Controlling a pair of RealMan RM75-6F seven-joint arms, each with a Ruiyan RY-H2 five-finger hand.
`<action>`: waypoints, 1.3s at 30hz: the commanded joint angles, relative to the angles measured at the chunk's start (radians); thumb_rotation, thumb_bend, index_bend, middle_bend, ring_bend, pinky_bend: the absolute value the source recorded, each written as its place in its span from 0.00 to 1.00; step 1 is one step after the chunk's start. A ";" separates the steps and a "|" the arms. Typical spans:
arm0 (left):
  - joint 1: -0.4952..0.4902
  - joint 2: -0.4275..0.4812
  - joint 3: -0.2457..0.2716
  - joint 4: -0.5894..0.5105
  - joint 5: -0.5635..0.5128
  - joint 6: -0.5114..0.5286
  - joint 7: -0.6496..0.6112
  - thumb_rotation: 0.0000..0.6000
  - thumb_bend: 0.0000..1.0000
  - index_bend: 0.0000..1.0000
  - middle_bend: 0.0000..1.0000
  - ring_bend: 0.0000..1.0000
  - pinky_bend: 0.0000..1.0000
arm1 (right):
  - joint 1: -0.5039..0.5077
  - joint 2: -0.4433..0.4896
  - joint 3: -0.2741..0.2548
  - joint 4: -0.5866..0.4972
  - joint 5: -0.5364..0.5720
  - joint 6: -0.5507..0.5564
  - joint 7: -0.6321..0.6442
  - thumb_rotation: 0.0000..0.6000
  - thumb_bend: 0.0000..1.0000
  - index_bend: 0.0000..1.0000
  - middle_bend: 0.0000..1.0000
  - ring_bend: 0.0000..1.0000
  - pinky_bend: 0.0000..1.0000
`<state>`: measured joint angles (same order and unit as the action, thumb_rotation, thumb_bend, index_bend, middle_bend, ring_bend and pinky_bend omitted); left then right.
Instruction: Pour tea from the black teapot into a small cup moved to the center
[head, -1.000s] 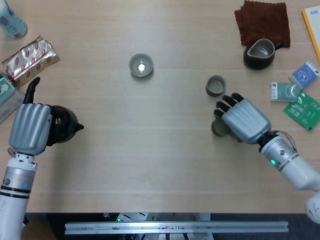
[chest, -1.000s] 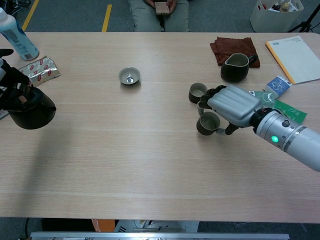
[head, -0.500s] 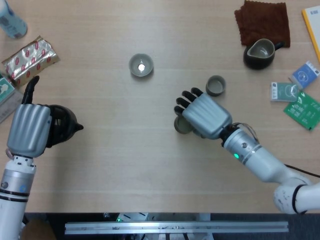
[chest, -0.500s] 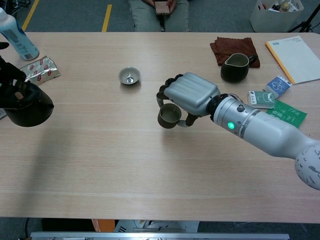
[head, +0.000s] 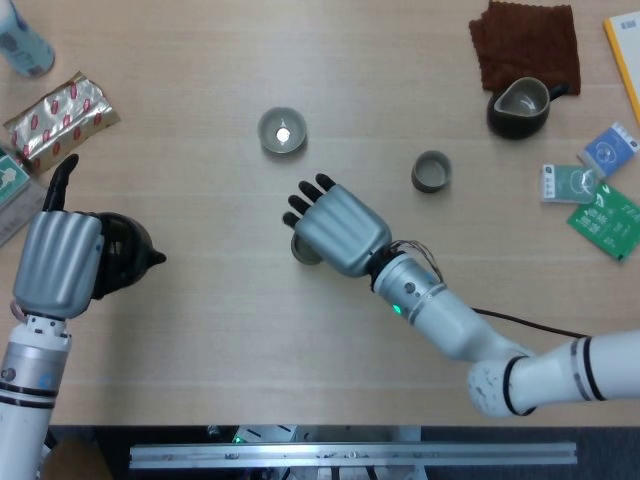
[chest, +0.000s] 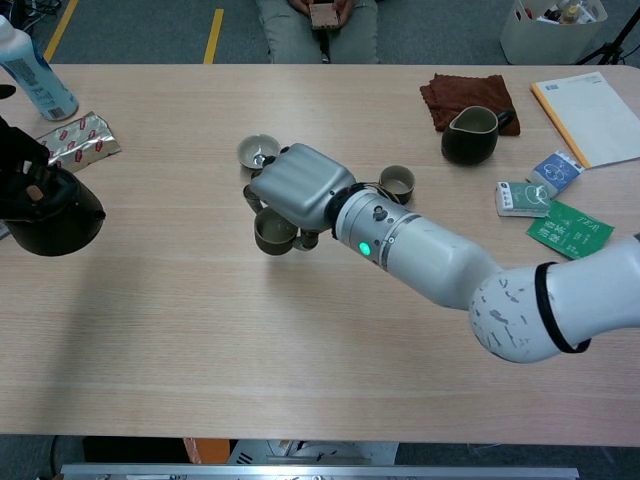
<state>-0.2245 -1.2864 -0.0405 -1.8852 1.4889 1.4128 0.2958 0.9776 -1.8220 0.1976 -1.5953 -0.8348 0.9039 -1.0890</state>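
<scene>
Carried further toward frame centre: small cup (chest: 272, 232), clasped by right hand (chest: 297, 187). Left hand (head: 58, 262) gripping black teapot (chest: 50, 211) at left edge.

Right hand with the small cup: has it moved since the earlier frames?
Yes. The right hand carried the small cup leftward, away from the other cup, toward the table's centre below the small bowl.
</scene>
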 joint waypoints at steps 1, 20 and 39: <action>0.001 0.001 0.001 -0.001 0.000 0.000 0.001 1.00 0.33 0.93 0.98 0.79 0.05 | 0.043 -0.033 0.005 0.038 0.048 0.016 -0.037 1.00 0.22 0.45 0.28 0.19 0.23; 0.010 0.009 0.002 0.003 -0.004 0.000 -0.011 1.00 0.33 0.93 0.98 0.79 0.05 | 0.146 -0.132 -0.065 0.209 0.147 0.024 -0.071 1.00 0.22 0.45 0.28 0.18 0.22; 0.013 0.009 0.005 0.013 -0.002 -0.005 -0.023 1.00 0.33 0.93 0.98 0.79 0.05 | 0.178 -0.171 -0.090 0.262 0.189 0.025 -0.078 1.00 0.22 0.38 0.25 0.11 0.16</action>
<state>-0.2113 -1.2774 -0.0355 -1.8723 1.4865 1.4074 0.2723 1.1542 -1.9928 0.1083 -1.3332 -0.6472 0.9293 -1.1658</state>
